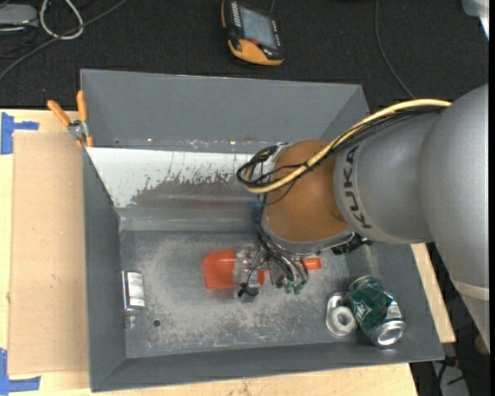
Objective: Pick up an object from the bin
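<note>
Gripper [252, 280] sits at smooth orange plastic object [219, 270]; grip state cannot be determined. Crumpled green metal can [373, 308] lies nearby.

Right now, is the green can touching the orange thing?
Apart: the camera view shows bare bin floor between the green can and the orange thing.

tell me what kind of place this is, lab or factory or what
Most likely a robotics lab test cell: a KUKA arm reaches into a grey metal bin holding a crushed green can, with loose cables and a handheld device lying behind it.
</note>
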`<state>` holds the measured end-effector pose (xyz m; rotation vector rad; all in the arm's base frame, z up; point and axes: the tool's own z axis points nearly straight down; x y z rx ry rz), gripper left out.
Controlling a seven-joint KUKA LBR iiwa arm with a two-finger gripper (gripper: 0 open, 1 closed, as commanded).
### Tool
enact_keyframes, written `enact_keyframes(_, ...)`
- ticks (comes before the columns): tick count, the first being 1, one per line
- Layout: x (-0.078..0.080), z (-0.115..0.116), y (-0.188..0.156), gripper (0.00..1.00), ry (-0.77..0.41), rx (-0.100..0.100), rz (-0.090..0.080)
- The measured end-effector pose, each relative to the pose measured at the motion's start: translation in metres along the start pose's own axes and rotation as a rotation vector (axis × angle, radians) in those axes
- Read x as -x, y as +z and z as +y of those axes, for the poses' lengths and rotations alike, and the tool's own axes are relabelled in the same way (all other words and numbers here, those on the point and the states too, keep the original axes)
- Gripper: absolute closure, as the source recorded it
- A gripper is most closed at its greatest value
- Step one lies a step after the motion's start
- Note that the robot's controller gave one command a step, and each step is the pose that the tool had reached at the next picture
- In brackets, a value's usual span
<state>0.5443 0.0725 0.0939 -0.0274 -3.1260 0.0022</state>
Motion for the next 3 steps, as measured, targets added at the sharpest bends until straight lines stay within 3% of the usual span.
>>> enact_keyframes(1,-0.018,-0.003,-0.047,1.0,-0.021,0.0,-0.002)
enact_keyframes(2,-0.026,-0.015,-0.073,1.0,-0.03,-0.001,0.004)
enact_keyframes(3,-0.01,-0.007,-0.139,1.0,-0.031,0.001,-0.002)
